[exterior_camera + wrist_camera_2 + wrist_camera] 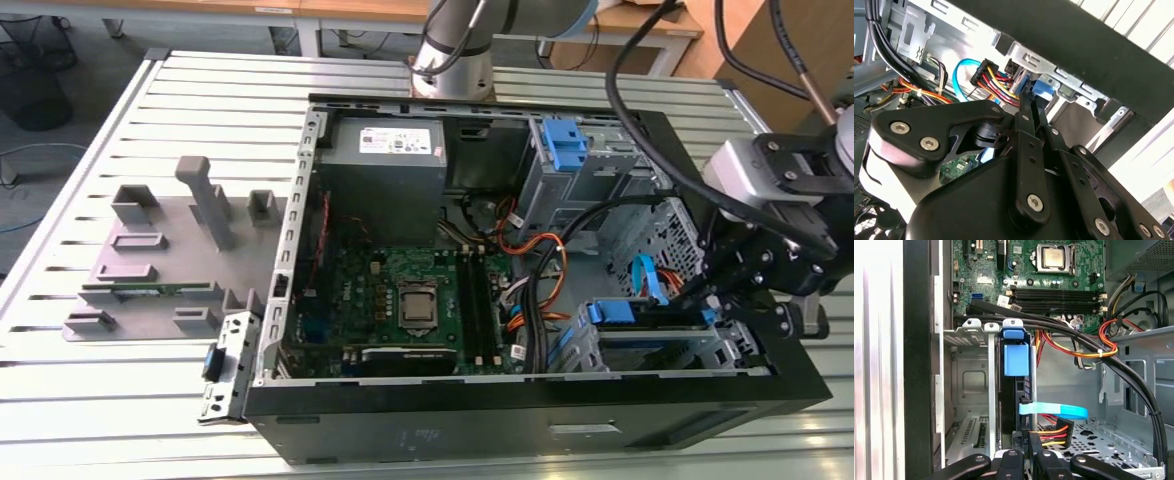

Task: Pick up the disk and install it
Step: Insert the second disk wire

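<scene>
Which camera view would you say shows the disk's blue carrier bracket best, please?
The first wrist view: the blue carrier bracket faces the camera, standing in the drive cage. The second wrist view shows a blue tab past the gripper; the exterior view shows it small.

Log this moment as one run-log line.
gripper: at drive cage, fingers unclear | disk: blue bracket standing in cage slot | computer case: open

You're looking at a lab or test workshop — not a home. An open computer case (pixel 534 400) lies on a ribbed metal workbench (pixel 120 390), its green circuit board (pixel 400 300) and loose cables (pixel 1079 347) exposed. Grey holding fixtures (pixel 160 250) sit beside it, the robot arm's base (pixel 454 50) is mounted on the bench, and wooden desks (pixel 360 10) stand behind — a robotics work cell.
</scene>
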